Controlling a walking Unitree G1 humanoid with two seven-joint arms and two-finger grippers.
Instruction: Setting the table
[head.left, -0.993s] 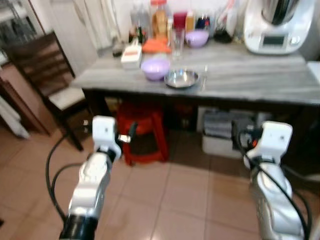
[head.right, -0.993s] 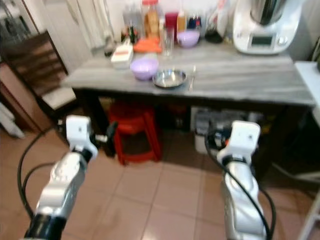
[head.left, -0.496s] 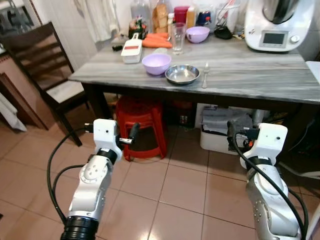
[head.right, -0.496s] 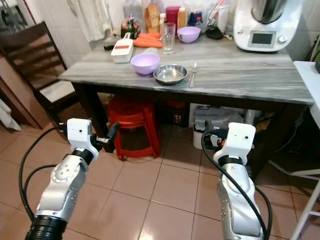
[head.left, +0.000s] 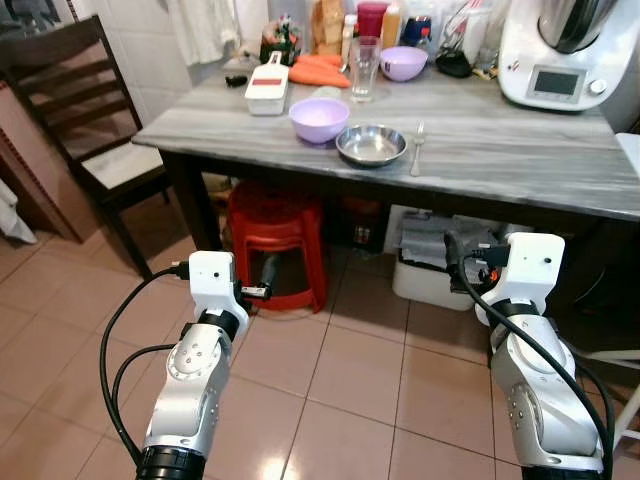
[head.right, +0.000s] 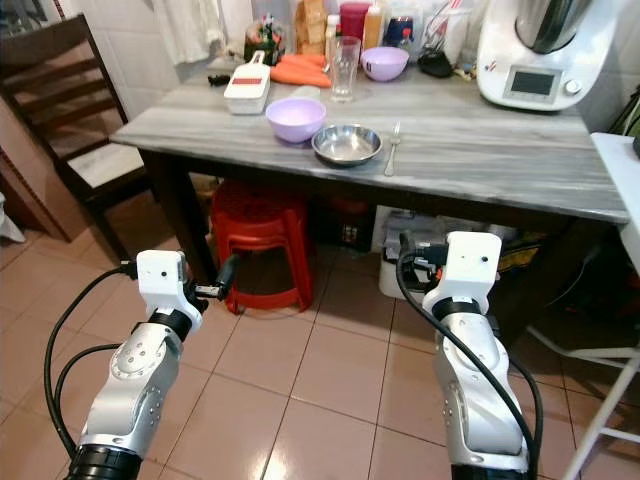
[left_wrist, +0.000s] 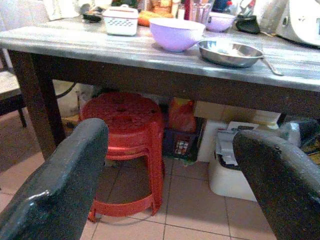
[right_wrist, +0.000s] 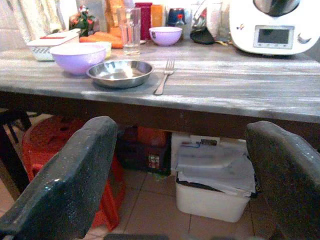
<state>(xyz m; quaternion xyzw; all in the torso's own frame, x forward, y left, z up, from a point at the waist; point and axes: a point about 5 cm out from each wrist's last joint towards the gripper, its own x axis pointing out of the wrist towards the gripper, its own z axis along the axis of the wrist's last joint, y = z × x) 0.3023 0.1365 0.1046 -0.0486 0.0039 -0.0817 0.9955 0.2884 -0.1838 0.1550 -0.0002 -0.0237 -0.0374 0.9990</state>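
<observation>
Both end effectors, left (left_wrist: 165, 175) and right (right_wrist: 175, 175), gape empty short of your surface (head.left: 520, 160); steel bowl (head.left: 371, 146), fork (head.left: 418, 148) untouched.

On the grey table (head.left: 520, 150): two purple bowls, one larger (head.left: 319, 118) at upper centre of the head views and one smaller (head.left: 404, 63) near the top edge. One steel bowl (head.left: 371, 145). One fork (head.left: 417, 149). One clear glass (head.left: 364, 68). One white lidded container (head.left: 267, 91). One white kitchen machine (head.left: 568, 55), upper right. Below the table: one red stool (head.left: 278, 228) and one white bin (head.left: 437, 262). One dark wooden chair (head.left: 85, 120), upper left. Bottles at the table's back edge: number not determinable.
</observation>
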